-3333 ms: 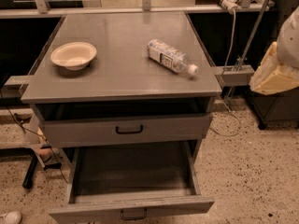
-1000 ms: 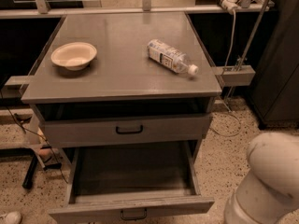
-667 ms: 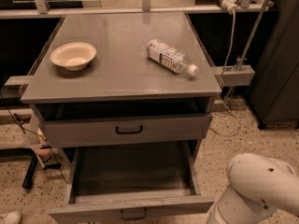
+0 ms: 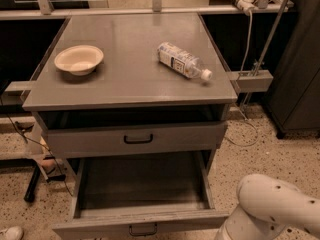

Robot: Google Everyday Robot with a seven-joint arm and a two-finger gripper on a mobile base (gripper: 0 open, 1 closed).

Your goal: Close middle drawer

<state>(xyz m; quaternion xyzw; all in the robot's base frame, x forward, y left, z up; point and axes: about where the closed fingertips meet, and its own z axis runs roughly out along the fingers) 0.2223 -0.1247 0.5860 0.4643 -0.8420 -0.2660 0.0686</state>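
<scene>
The middle drawer (image 4: 142,184) is pulled far out of the grey cabinet, a long shallow tray with nothing visible inside. Its low flat front (image 4: 100,228) and small black loop handle (image 4: 143,229) sit at the bottom edge of the camera view. Above it, the taller-fronted drawer (image 4: 190,136) with a wider black handle (image 4: 138,139) stands slightly out. Only a white rounded arm link (image 4: 272,209) shows, at the bottom right, beside the middle drawer's right front corner. My gripper is out of view.
On the cabinet top (image 4: 130,81) lie a cream bowl (image 4: 78,59) at the left and a plastic bottle (image 4: 182,60) on its side at the right. A dark cabinet (image 4: 300,84) stands at the right. Cables and a black leg (image 4: 35,181) are on the speckled floor at left.
The white arm link has swung from the right edge to the bottom right and crept left and down, closer to the open drawer's corner. The drawers, bowl and bottle have not moved.
</scene>
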